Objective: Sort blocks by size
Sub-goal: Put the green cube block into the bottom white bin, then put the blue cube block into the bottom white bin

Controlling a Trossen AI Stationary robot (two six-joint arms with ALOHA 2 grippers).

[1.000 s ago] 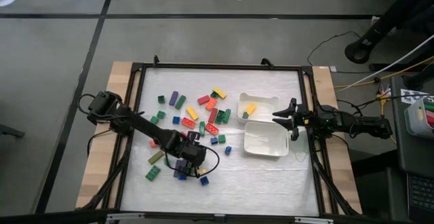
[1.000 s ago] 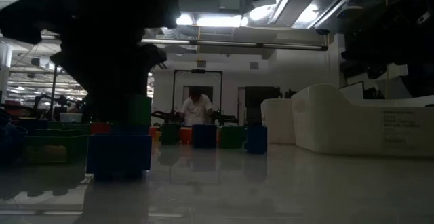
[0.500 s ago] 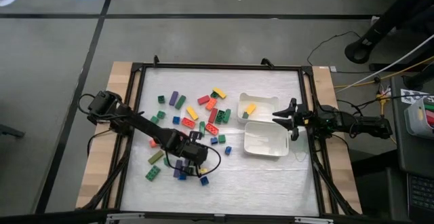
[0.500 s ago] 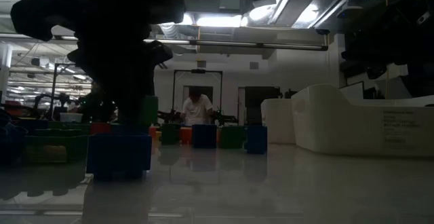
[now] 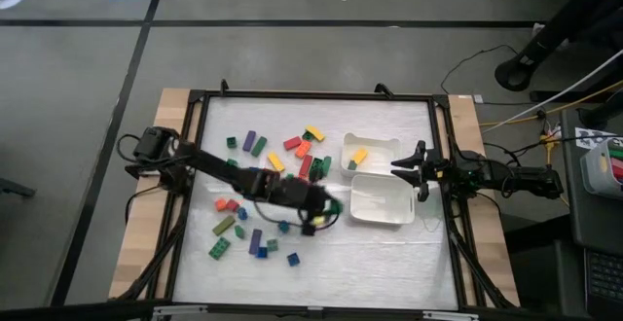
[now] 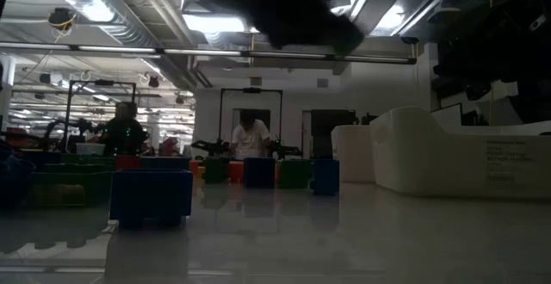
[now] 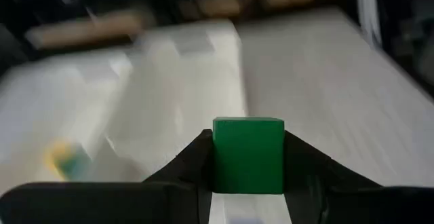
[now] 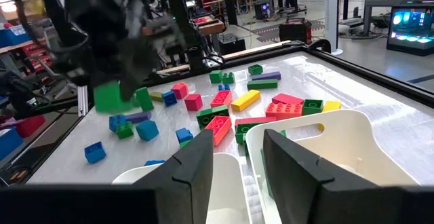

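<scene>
Many coloured blocks (image 5: 273,160) lie scattered on the white table's left half; they also show in the right wrist view (image 8: 224,108). My left gripper (image 5: 329,204) is above the table just left of the near white tray (image 5: 382,199), shut on a green cube (image 7: 247,155), which also shows in the right wrist view (image 8: 108,96). My right gripper (image 5: 414,170) is open and empty at the trays' right side (image 8: 251,176). The far tray (image 5: 370,154) holds a yellow block and a green one. My left gripper pinches the green cube by two opposite sides (image 7: 215,157) between its two fingers. The fingers point toward the table's right side, slanting down. The cube sits upright between them, lifted clear of the table.
A black frame (image 5: 311,95) borders the table. A large blue block (image 6: 151,196) stands close to the low camera, with more blocks behind it. People show in the room beyond the table. Bare table lies at the near right, below the trays.
My left gripper has risen from the cluster of blocks at the table's near left and gone toward the right edge, toward the trays, carrying the green cube clear of the table. It has left the low view almost wholly.
</scene>
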